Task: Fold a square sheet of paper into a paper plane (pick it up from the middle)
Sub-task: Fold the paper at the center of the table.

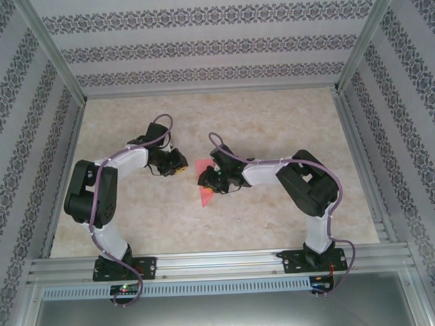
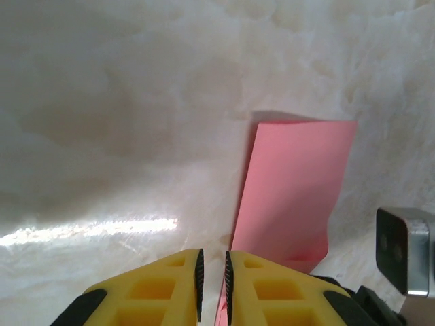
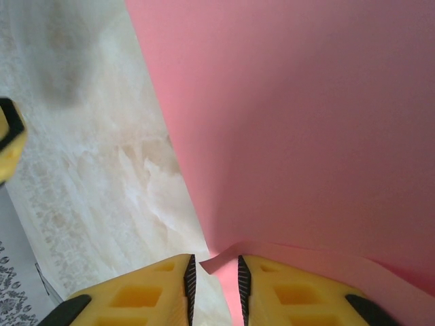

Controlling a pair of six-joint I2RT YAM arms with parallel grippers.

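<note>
As the square sheet of paper [image 2: 292,190] is lying under the right tool, left tool [image 2: 213,275] and right tool [image 3: 216,275] are sitting slightly open astride its edges, likely for creasing.

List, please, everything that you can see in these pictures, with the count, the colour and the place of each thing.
sheet of paper: one, salmon pink, middle of the table, under the right gripper
table: one, pale beige marbled top, under everything
walls: three, white with grey patterned stripes, at the left, back and right of the table
metal frame: one, silver, along the near edge and up the corners
left arm: one, white and black, near left
right arm: one, white and black, near right
left gripper: one, yellow fingers, beside the paper, jaws slightly apart
right gripper: one, yellow fingers, at the paper's edge, jaws slightly apart
</note>
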